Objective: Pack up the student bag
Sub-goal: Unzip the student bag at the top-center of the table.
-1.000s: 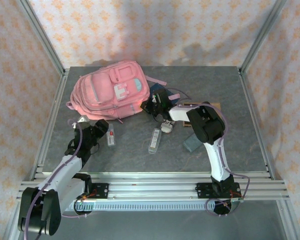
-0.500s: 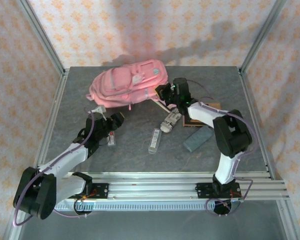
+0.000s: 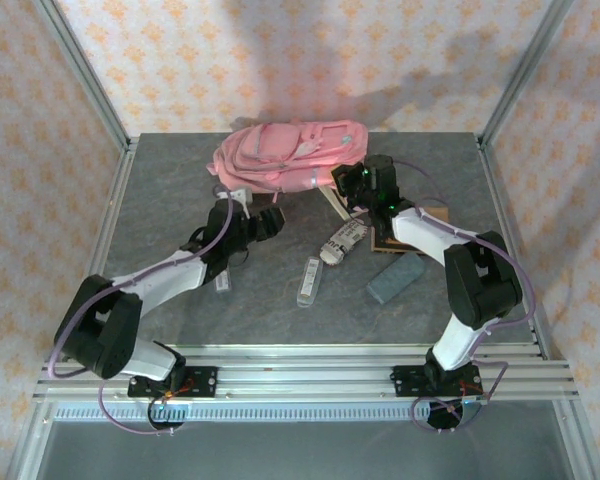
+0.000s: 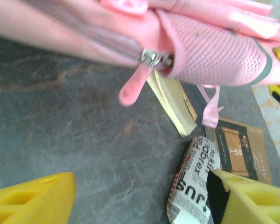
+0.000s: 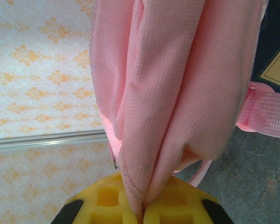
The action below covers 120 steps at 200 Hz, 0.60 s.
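Pinching a fold of pink fabric, the right gripper (image 5: 140,210) is clenched on the student bag (image 5: 177,70). The cloth rises from between its yellow fingers (image 5: 98,205) through the centre of the right wrist view, and a pink strap (image 5: 266,116) crosses the right edge. In the top view this gripper (image 3: 348,180) sits at the bag's lower right corner. The bag (image 3: 290,150) lies at upper centre, towards the back of the table (image 3: 160,200).

The left gripper (image 3: 270,222) is released, jaws wide apart with nothing between them. In the left wrist view its fingers (image 4: 32,200) occupy the lower corners. A zip pull (image 4: 135,86) hangs at upper centre, apart from both fingers. Just right of it a cream-edged book (image 4: 172,102) lies partly under the bag, with a newsprint-patterned pouch (image 4: 193,182) at lower right.

Assessment: the step in hand appears to be opening a zip pocket, with the right gripper anchoring and the left taking the pull.

Recommended:
- Centre the tab between the jaws before closing.
- Close on the tab alone, not the surrounding fabric.
- Draw along the zip line.
- Hold the right grip firm so the bag does not slide.

Risk: the tab is small and dangling, and may slip aside on contact.
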### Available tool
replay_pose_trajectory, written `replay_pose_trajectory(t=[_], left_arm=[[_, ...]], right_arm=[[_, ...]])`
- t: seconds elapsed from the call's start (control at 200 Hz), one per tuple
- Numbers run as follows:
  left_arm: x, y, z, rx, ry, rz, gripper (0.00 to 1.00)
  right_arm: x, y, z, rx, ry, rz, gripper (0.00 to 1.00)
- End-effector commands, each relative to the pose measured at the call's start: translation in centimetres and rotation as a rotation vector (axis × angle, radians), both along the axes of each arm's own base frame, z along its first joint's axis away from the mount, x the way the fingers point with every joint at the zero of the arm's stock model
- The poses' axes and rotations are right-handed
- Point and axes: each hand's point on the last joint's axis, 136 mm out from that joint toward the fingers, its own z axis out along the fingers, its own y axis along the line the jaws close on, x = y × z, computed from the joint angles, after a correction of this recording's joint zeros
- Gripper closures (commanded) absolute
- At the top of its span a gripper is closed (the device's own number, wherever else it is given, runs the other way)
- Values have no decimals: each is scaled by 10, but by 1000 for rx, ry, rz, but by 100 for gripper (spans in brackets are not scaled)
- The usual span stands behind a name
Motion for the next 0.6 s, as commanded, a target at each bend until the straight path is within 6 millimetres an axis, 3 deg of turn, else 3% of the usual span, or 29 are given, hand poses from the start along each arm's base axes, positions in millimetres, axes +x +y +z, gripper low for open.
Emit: replay_pose_trajectory(t=[0.0, 0.28, 0.466, 0.596], left_arm=[[22, -6, 16, 123, -69, -36, 23], [59, -15, 8, 257, -7, -86, 28], [57, -6, 8, 289, -5, -71, 41], [47, 3, 8, 267, -14, -61, 40]], right_arm=[[5, 0, 49, 41, -135, 3, 100], [4, 6, 52, 51, -140, 38, 100], [4, 6, 55, 46, -147, 48, 100], [4, 6, 56, 46, -150, 52, 100]])
